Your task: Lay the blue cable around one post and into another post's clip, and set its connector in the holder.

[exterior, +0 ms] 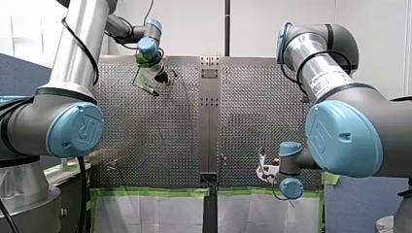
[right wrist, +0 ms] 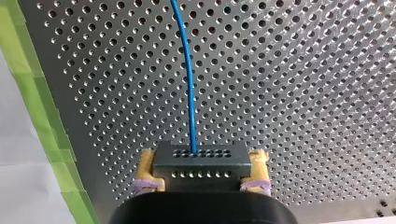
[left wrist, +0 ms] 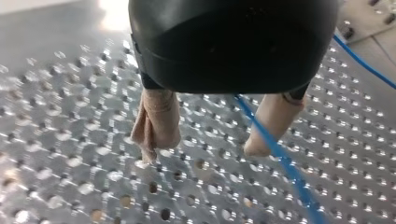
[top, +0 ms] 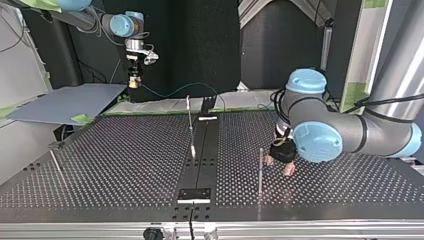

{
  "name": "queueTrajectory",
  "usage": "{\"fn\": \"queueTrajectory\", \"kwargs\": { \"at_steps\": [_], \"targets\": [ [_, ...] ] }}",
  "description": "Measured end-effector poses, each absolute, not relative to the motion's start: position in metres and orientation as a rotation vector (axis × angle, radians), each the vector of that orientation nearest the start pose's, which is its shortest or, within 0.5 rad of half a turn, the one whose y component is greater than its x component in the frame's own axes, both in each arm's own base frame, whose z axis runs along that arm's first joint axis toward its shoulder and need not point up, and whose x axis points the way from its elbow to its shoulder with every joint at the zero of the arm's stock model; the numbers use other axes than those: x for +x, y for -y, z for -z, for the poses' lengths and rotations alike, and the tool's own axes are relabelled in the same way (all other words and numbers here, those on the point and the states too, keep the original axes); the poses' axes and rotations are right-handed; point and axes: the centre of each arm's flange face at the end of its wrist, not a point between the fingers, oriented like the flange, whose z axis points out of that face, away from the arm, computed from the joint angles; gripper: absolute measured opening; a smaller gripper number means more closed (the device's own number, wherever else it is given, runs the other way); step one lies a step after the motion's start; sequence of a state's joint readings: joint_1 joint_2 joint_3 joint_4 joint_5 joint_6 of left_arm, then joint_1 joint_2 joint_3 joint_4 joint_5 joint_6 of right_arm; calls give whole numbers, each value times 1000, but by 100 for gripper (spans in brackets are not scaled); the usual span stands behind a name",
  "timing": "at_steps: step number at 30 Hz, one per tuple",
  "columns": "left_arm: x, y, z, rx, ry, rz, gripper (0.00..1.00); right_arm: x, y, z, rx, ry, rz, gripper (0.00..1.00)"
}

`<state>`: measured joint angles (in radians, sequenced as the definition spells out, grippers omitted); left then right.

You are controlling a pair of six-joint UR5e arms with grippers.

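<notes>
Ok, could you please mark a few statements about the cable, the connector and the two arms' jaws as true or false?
1. The connector is gripped in my right arm's jaws. True.
2. The blue cable is clamped in my left arm's jaws. False: they stand open, and the cable passes by one beige pad.
3. The connector sits in its holder. False: my right arm's jaws hold it above the table.
4. Green tape runs along the table's edge. True.
5. Both arms' jaws are at the same end of the table. False: in the front view, my left arm's jaws are at the far end and my right arm's jaws at the near edge.
</notes>
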<state>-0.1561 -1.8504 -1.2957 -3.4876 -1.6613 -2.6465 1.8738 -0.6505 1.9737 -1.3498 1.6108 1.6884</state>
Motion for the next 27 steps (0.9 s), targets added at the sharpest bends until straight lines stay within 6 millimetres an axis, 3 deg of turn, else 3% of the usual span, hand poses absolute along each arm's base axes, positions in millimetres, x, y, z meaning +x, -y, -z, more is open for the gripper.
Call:
{"fn": "queueTrajectory", "kwargs": {
  "at_steps": [20,27],
  "targets": [
    [530,208,-450,-923,-1747,649,100,283,474,58,1332,1156,-1501,0],
    [523,212,-437,-912,-1779,640,100,283,474,58,1332,1157,-1501,0]
  ]
}}
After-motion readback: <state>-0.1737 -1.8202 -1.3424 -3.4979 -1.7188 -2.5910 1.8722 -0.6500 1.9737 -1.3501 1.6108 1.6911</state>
